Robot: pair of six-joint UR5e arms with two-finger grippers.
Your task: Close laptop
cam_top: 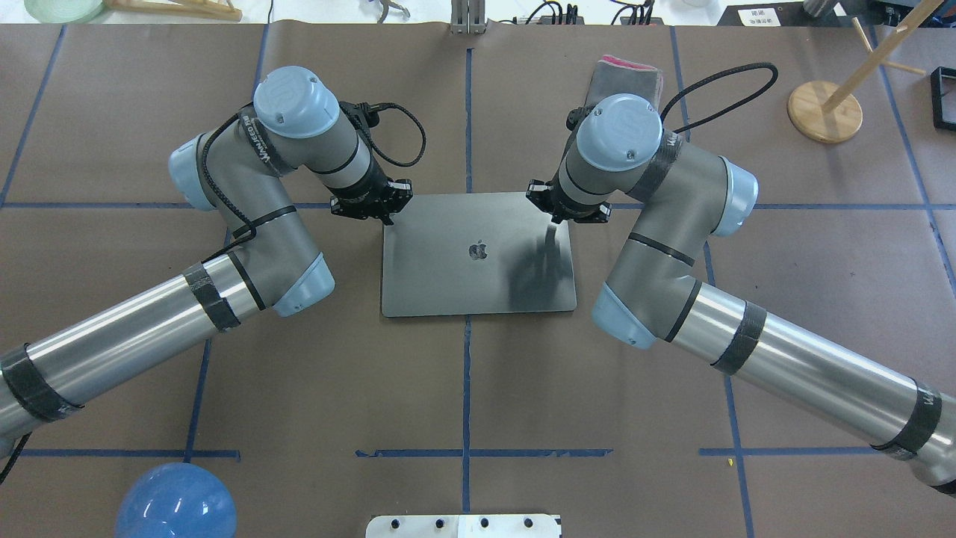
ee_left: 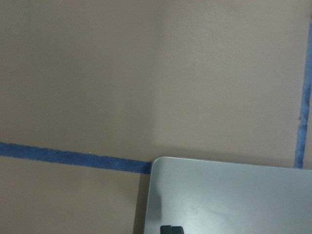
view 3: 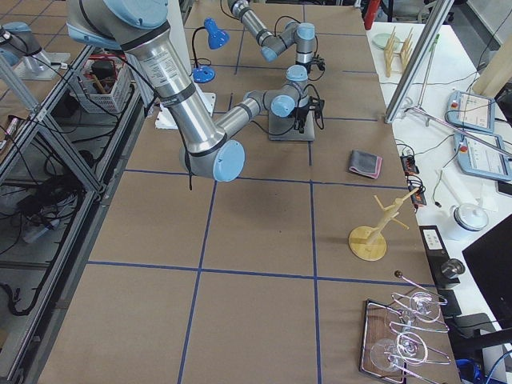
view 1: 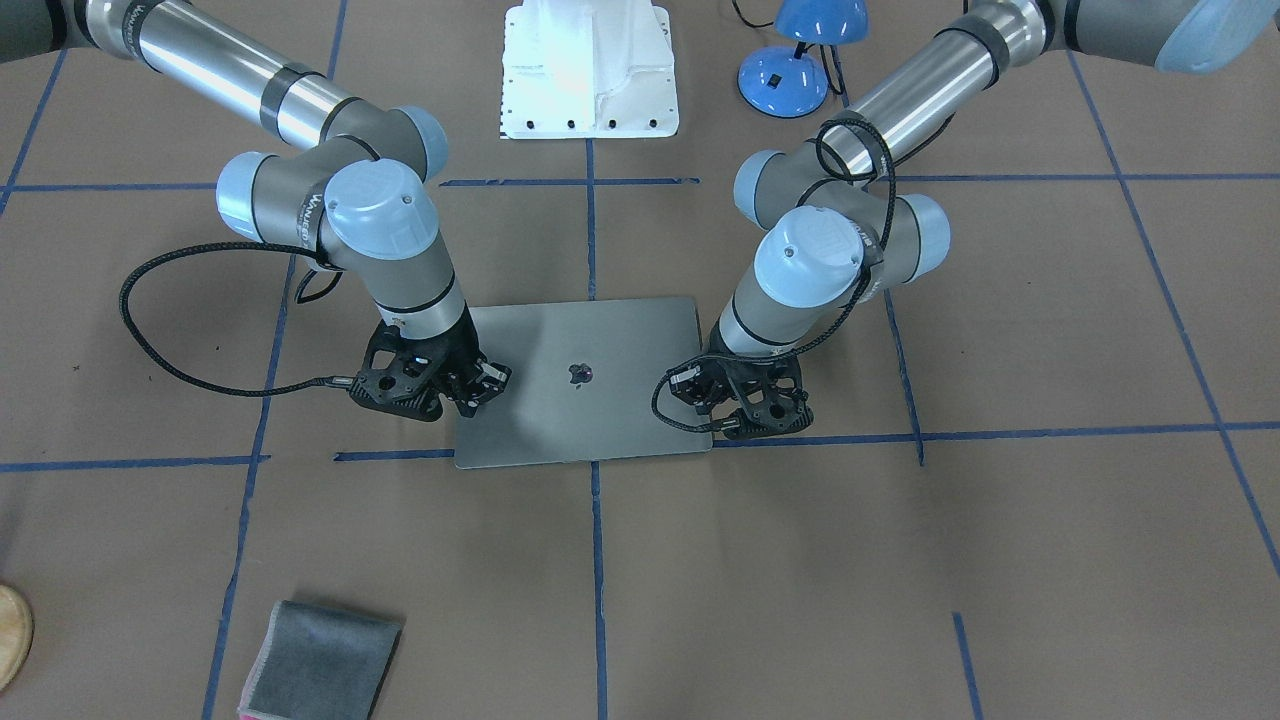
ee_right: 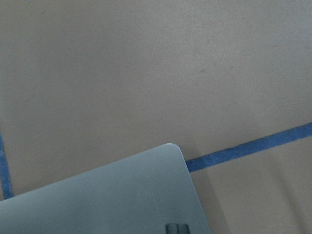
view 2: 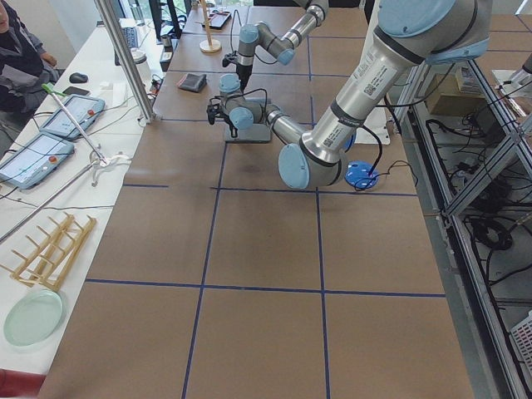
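Note:
The silver-grey laptop (view 1: 590,385) lies flat on the table with its lid down and the dark apple logo facing up; it also shows in the overhead view (cam_top: 478,258). My left gripper (cam_top: 385,217) stands at the lid's far left corner, fingertips together over the lid (ee_left: 171,229). My right gripper (cam_top: 557,217) stands at the far right corner, fingertips together over the lid (ee_right: 175,228). Both grippers are shut and hold nothing. In the front-facing view the right gripper (view 1: 482,388) is on the left and the left gripper (view 1: 700,388) on the right.
A folded grey cloth (view 1: 320,660) lies on the operators' side, partly hidden by my right arm in the overhead view (cam_top: 626,73). A blue desk lamp (view 1: 800,50) and a white base (view 1: 590,70) stand by the robot. A wooden stand (cam_top: 825,112) is far right.

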